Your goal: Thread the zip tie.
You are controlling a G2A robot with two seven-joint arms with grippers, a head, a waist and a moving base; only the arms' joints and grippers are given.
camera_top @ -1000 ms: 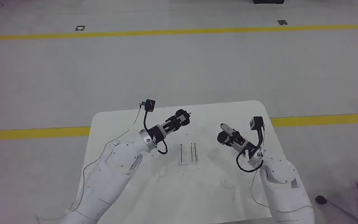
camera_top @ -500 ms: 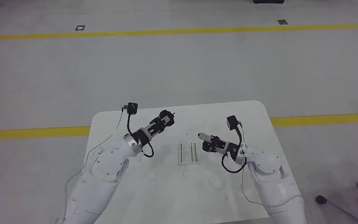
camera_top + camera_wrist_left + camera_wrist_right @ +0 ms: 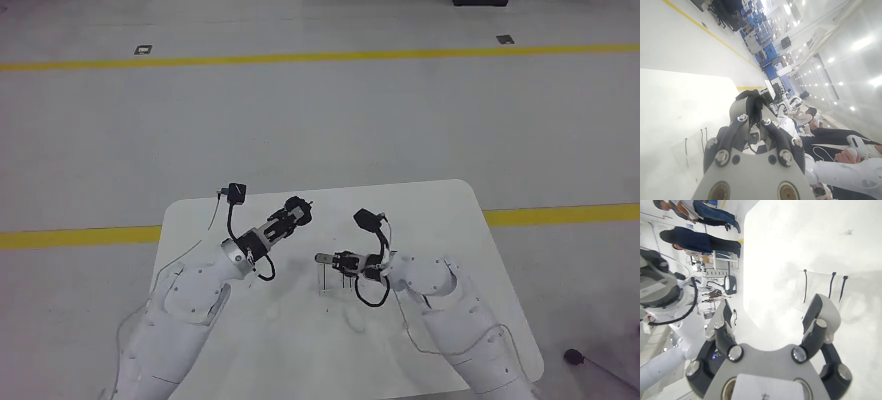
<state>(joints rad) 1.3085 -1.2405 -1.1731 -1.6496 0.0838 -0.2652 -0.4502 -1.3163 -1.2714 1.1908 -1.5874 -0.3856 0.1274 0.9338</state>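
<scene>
Two arms are being shown over one white table (image 3: 440,205) with rounded corners, and the table is being surrounded by a pale floor (image 3: 320,120) that is being crossed by two yellow lines (image 3: 320,57). One clear sheet (image 3: 817,289) is being carried near the table's middle, well apart from every edge, so that broad tabletop is being left between it and each rim. Three black zip ties (image 3: 805,286) are being borne on the sheet side by side, two close together and one apart, with neither gripper touching them. The right gripper (image 3: 770,302) is being held just beside the ties, its jaws spread wide with nothing between them. The left gripper (image 3: 753,98) is being held near the sheet, over bare tabletop toward the far edge, with its fingers pressed together on nothing.
</scene>
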